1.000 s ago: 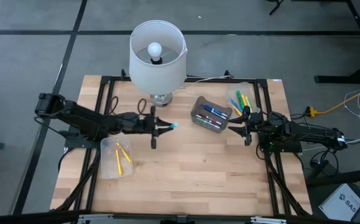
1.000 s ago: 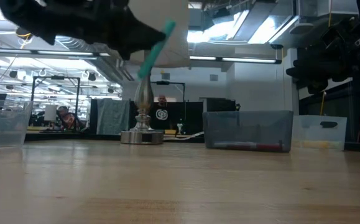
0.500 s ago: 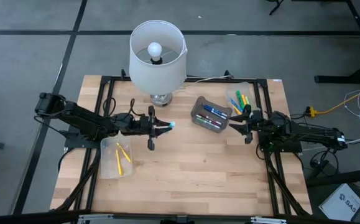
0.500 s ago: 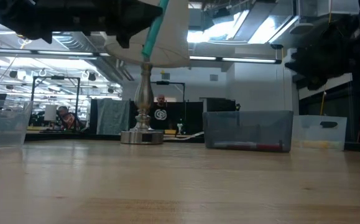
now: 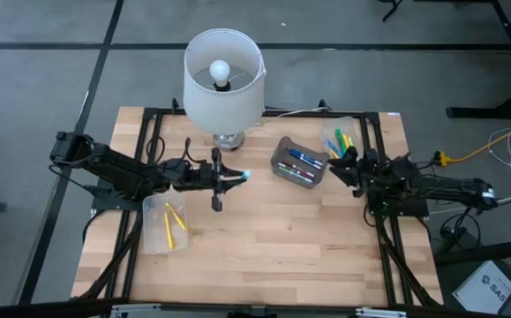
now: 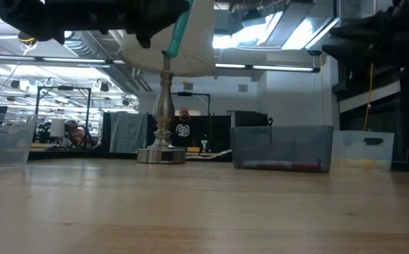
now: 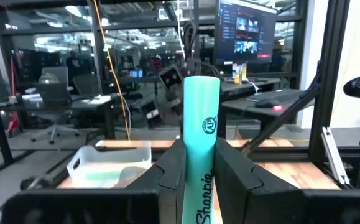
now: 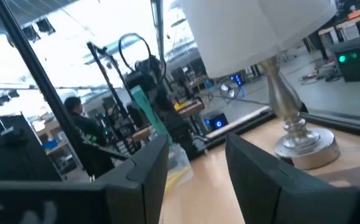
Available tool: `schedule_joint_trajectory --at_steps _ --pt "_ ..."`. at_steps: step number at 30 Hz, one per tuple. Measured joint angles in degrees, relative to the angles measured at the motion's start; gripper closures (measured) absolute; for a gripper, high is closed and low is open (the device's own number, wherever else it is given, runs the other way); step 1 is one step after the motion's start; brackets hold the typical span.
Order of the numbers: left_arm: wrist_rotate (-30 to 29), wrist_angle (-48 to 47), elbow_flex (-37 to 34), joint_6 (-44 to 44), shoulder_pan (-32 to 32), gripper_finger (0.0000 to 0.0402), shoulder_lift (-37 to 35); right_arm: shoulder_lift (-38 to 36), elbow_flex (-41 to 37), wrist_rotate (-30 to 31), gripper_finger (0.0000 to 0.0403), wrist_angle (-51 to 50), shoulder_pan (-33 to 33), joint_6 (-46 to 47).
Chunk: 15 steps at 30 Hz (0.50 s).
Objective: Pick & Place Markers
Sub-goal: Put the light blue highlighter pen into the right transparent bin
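A teal marker (image 7: 201, 112) sticks out of my left gripper (image 5: 227, 179), which is shut on it above the table's middle, in front of the lamp. Clear of the table, the marker (image 6: 178, 32) slants with its free end up. Two yellow markers lie in a clear bin (image 5: 165, 221) at the left. A grey bin (image 5: 299, 163) holds blue and red markers. Another clear bin (image 5: 341, 141) holds green, yellow and blue ones. My right gripper (image 5: 341, 168) hovers open beside the grey bin, with nothing between its fingers (image 8: 260, 174). My left gripper pinches the teal marker's barrel (image 7: 198, 168) between its two fingers (image 7: 170, 174). They come nearly level from the table's left, and the marker stands steeply across them. Its free end (image 5: 246, 175) juts past the fingertips, tilted up and lifted clear of the table.
A lamp with a white shade (image 5: 224, 75) and a metal foot (image 6: 160, 152) stands at the far middle of the wooden table (image 5: 273, 256). Black frame rails run along the table's left and right sides. A cable lies off the right edge.
My left gripper has tipped upward, so the teal marker's free end now stands higher and steeper. My right gripper has risen beside the grey bin, tipping up and rolling about its own axis.
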Motion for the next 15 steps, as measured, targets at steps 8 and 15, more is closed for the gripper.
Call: schedule_joint_trajectory --at_steps 8,15 --pt "-0.52 0.15 5.5 2.84 0.0 0.0348 4.34 18.06 4.61 0.81 0.0243 11.17 3.75 -8.88" --pt "-3.01 0.05 11.85 3.87 0.0 0.0347 9.31 37.77 16.71 0.79 0.0243 11.2 8.47 -24.26"
